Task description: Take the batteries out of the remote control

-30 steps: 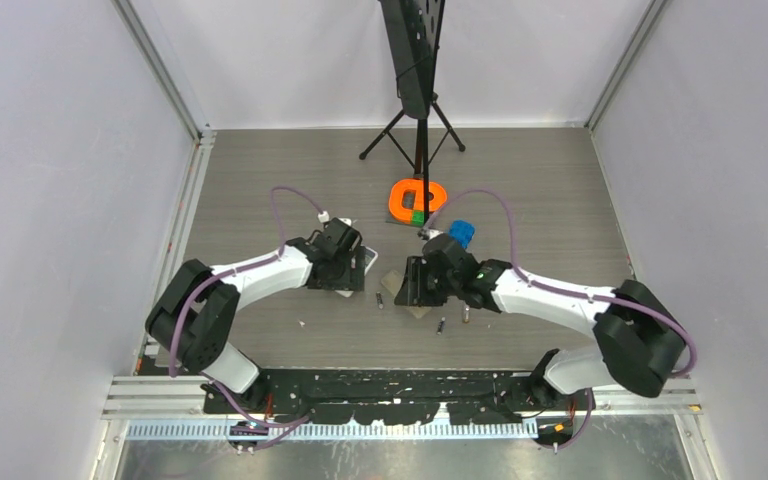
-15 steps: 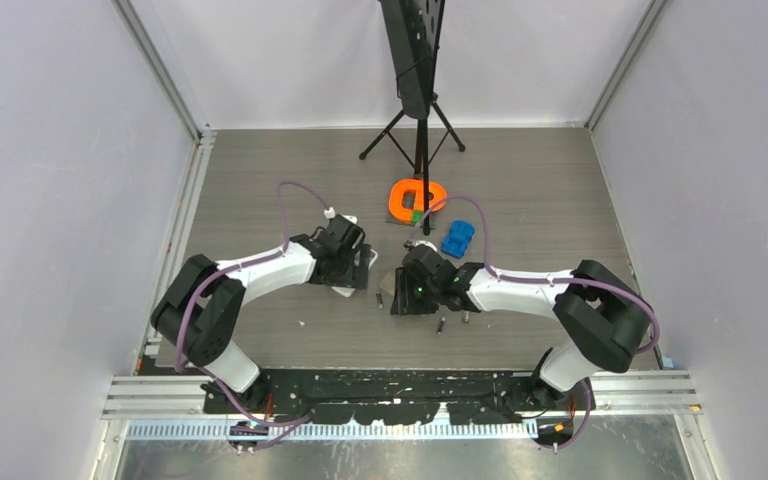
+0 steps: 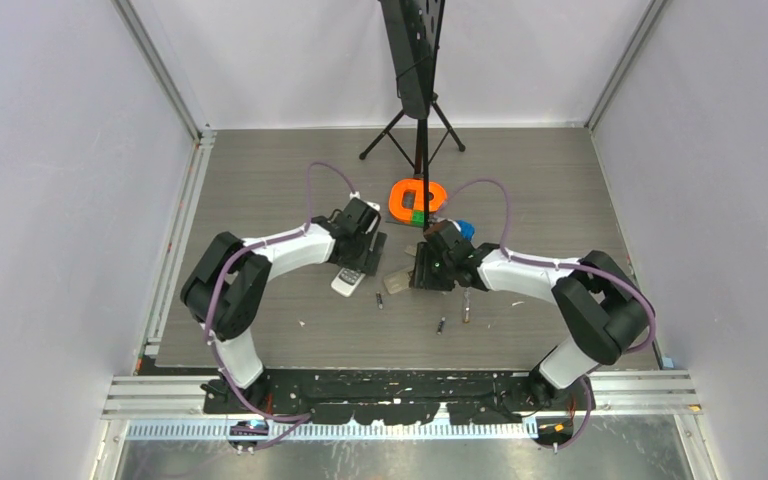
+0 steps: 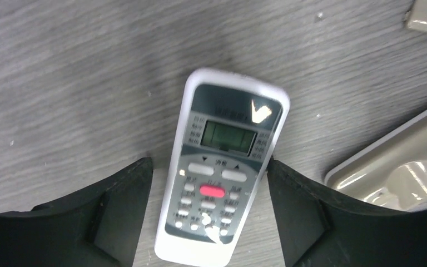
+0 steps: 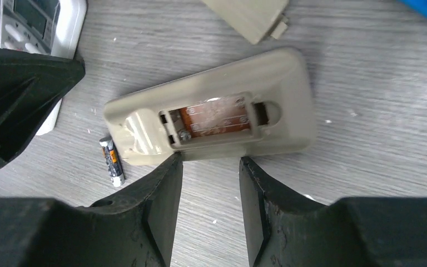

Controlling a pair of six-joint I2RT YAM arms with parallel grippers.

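A beige remote control lies face down, its battery bay uncovered and empty, with its loose cover beyond it. My right gripper is open, its tips at the remote's near edge with only table between them. One battery lies by the remote's left end. From above, two batteries lie on the table. A white remote lies buttons up between the jaws of my open left gripper. Its right finger is at the remote's edge and the left finger stands apart.
An orange ring-shaped object and a blue object sit behind the grippers. A black tripod stand rises at the back. The two grippers are close together, the left one's black finger showing in the right wrist view.
Both grippers have shifted toward the back of the table. The left arm swung right, leaving more of the white remote in view. The right gripper came down to the beige remote.
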